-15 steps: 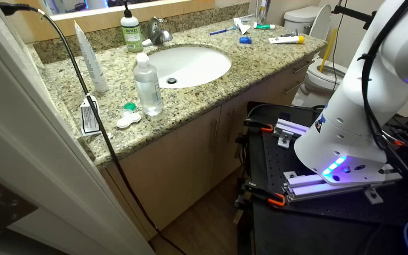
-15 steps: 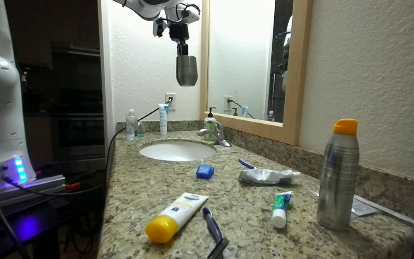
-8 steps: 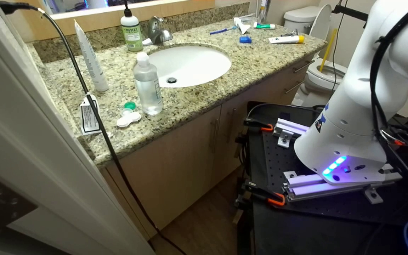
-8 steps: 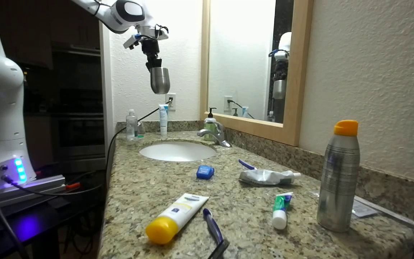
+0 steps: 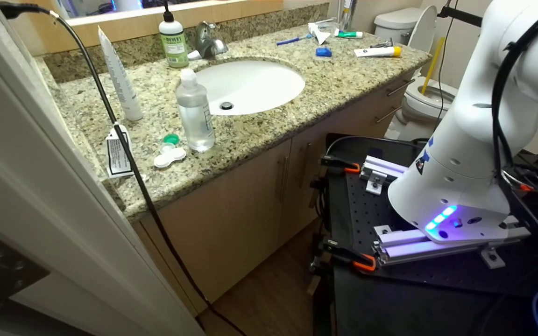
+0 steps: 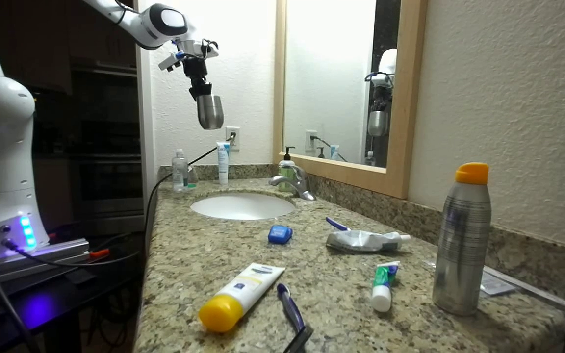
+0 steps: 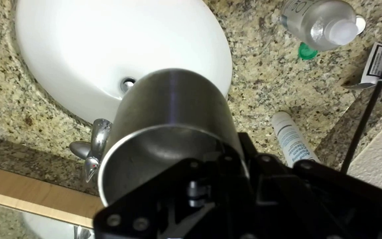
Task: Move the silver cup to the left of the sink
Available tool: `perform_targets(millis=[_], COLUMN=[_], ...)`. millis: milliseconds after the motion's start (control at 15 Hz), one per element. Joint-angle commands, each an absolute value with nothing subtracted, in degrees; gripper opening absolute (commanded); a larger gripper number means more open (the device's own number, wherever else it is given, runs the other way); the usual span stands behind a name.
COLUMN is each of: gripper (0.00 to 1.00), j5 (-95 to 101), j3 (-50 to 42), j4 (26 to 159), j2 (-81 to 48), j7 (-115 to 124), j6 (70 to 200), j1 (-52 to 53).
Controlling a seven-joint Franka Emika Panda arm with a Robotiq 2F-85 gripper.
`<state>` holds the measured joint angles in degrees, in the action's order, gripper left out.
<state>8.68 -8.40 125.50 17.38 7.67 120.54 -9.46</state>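
The silver cup [image 6: 210,113] hangs in the air above the counter in an exterior view, slightly tilted with its opening up. My gripper [image 6: 201,94] is shut on the cup's rim. In the wrist view, one finger is inside the cup [image 7: 174,103] and one outside at the gripper's tips [image 7: 239,149]. The white oval sink [image 7: 111,39] lies below the cup in that view, partly covered by it. The sink also shows in both exterior views [image 5: 259,88] [image 6: 243,207]. The cup and gripper are out of view in an exterior view where only the arm [image 5: 465,126] shows.
A clear bottle [image 5: 195,116], a white tube [image 5: 122,79] and a lens case [image 5: 170,156] stand or lie beside the sink. A soap bottle [image 5: 174,46] and faucet [image 5: 210,44] are behind. A black cable [image 5: 145,191] crosses the counter's end. A mirror [image 6: 331,73] lines the wall.
My gripper has moved leftward and a little lower in an exterior view, with the cup held in it. The cup has become slightly tilted. The counter objects have not moved.
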Motion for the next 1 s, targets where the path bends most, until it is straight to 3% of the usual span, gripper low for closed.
perform_targets(millis=[0,333,800,867,933], gripper=[0.02,0.02,0.02,0.07,0.07], j5=[8.45,4.85,1.38,2.91,2.3], j3=[-6.03,-2.93,-10.15,-9.7,-10.46], j4=[120.78,106.56,83.78,91.75,89.04], j2=[8.96,-4.26,-16.48,-11.21,-12.71], j7=[13.23,25.45,35.53,33.68,33.96], j6=[121.43,118.77,115.15,118.72,117.69], j1=[-8.96,-5.55,-8.55,-7.34,-7.92])
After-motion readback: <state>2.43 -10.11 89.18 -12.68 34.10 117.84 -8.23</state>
